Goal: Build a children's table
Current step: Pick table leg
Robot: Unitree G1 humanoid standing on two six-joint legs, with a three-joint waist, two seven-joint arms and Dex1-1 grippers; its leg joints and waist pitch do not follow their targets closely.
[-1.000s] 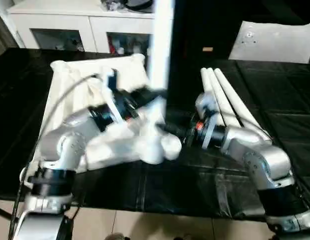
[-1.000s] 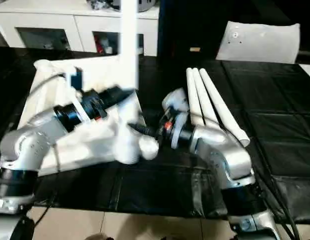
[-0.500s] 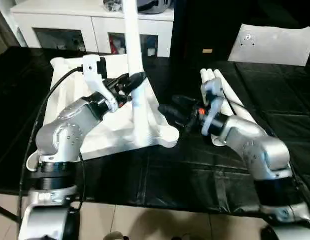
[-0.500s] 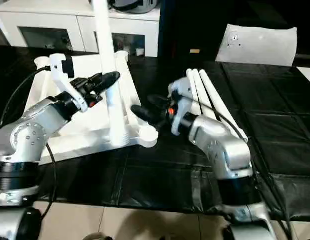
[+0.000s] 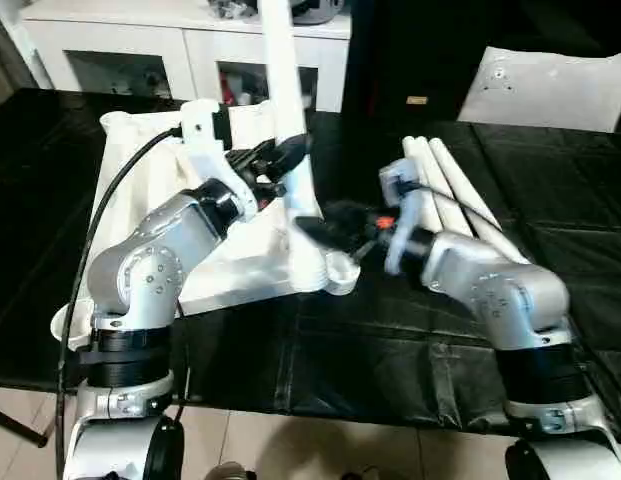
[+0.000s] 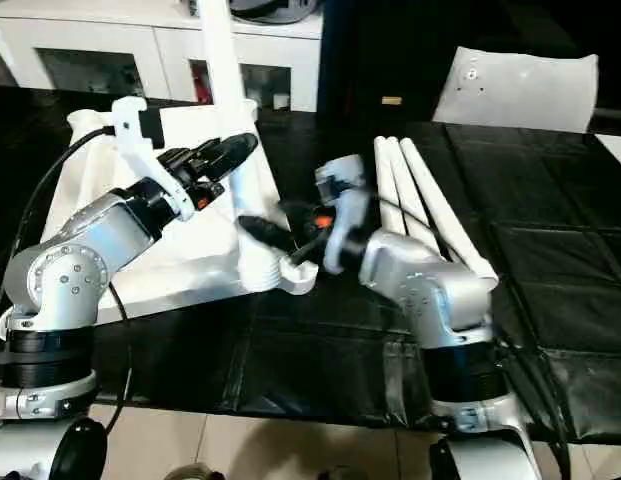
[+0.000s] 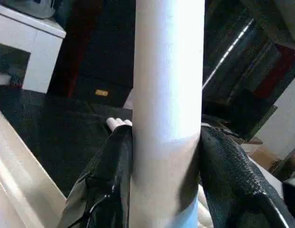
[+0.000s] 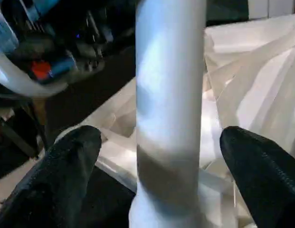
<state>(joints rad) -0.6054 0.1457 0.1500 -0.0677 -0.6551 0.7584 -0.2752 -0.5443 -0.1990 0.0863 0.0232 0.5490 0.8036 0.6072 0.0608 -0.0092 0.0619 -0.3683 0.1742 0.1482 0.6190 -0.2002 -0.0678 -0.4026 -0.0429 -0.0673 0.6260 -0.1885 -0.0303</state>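
A black desk [image 5: 390,350] carries the white table top [image 5: 140,200], lying underside up on its left part, with a white cabinet [image 5: 180,50] behind. One white leg [image 5: 290,130] is held upright beside the top's near right corner socket [image 5: 325,272]; three spare legs [image 5: 450,200] lie side by side to the right. The left gripper [image 7: 166,142] has its jaws clamped on the upright leg. The right gripper [image 8: 161,156] has its jaws spread wide either side of the leg's base, not touching it.

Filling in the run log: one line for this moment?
left gripper: shut on upright leg | right gripper: open around leg | tabletop: upside down | spare legs: lying beside
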